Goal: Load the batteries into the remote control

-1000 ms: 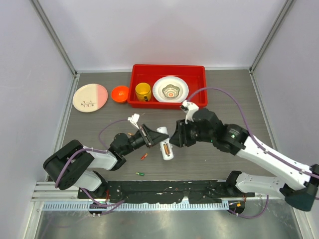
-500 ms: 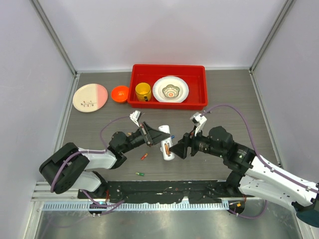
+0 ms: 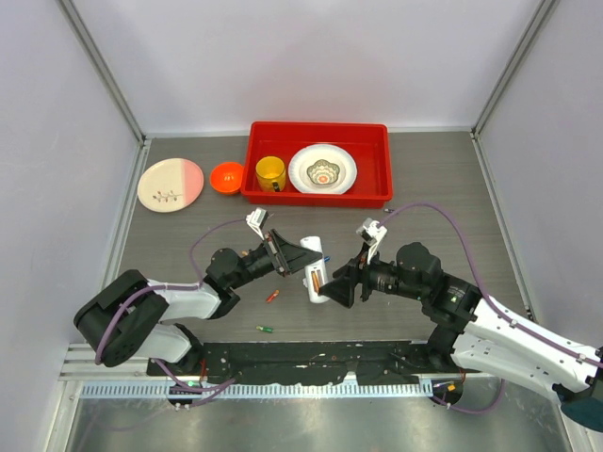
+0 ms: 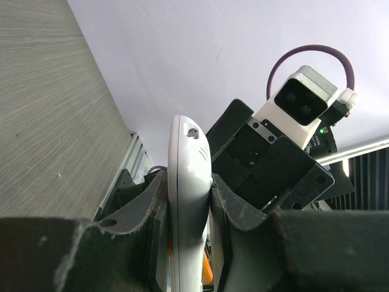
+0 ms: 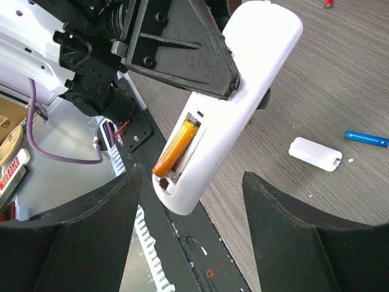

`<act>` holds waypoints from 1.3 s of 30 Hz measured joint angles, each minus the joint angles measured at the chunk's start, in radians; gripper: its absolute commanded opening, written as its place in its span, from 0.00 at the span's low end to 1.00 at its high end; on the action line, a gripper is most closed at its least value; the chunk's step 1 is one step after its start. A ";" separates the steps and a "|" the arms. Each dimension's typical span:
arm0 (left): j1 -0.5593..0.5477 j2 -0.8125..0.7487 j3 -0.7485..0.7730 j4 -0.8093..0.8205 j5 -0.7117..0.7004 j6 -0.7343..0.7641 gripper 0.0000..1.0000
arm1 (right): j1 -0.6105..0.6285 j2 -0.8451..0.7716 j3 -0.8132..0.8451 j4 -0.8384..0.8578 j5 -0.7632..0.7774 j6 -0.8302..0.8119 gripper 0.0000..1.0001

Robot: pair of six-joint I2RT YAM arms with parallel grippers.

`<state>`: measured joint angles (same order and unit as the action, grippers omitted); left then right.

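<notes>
My left gripper (image 3: 287, 259) is shut on the white remote control (image 3: 314, 273) and holds it off the table, tilted, with the open battery bay facing up. It grips the remote edge-on in the left wrist view (image 4: 189, 182). An orange battery (image 5: 176, 146) lies in the bay. My right gripper (image 3: 339, 285) is open and empty, close beside the remote's lower end (image 5: 200, 188). The white back cover (image 5: 315, 154) and a blue battery (image 5: 366, 139) lie on the table. A red battery (image 3: 271, 296) and a green battery (image 3: 266, 329) lie near the front edge.
A red tray (image 3: 377, 160) at the back holds a yellow cup (image 3: 270, 172) and a patterned plate (image 3: 322, 169). An orange bowl (image 3: 226, 177) and a pink-and-cream plate (image 3: 170, 184) sit to its left. A black rail (image 3: 311, 358) runs along the near edge.
My right gripper has stayed close to the remote's right side and opened wider. My left gripper still holds the remote, shifted slightly.
</notes>
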<state>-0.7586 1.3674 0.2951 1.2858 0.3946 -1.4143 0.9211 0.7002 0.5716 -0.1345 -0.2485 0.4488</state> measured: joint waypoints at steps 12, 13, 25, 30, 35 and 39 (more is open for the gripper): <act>0.000 -0.011 0.000 -0.002 0.003 0.000 0.00 | 0.000 0.043 -0.001 0.009 -0.016 -0.003 0.68; 0.000 -0.011 0.000 -0.002 0.003 0.001 0.00 | 0.000 0.045 -0.001 0.010 -0.016 -0.003 0.68; 0.000 -0.015 0.000 -0.008 0.002 0.007 0.00 | 0.000 0.066 -0.001 0.031 -0.020 -0.002 0.65; 0.000 -0.022 0.000 -0.013 0.002 0.008 0.00 | 0.000 0.072 -0.001 0.039 -0.025 -0.001 0.63; 0.000 -0.027 0.000 -0.022 0.001 0.009 0.00 | 0.001 0.082 -0.001 0.049 -0.031 0.002 0.61; 0.000 -0.037 0.000 -0.024 0.001 0.010 0.00 | 0.001 0.092 -0.001 0.055 -0.035 0.003 0.59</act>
<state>-0.7586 1.3308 0.2951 1.2613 0.3958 -1.4044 0.9218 0.7925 0.5709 -0.0792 -0.2836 0.4522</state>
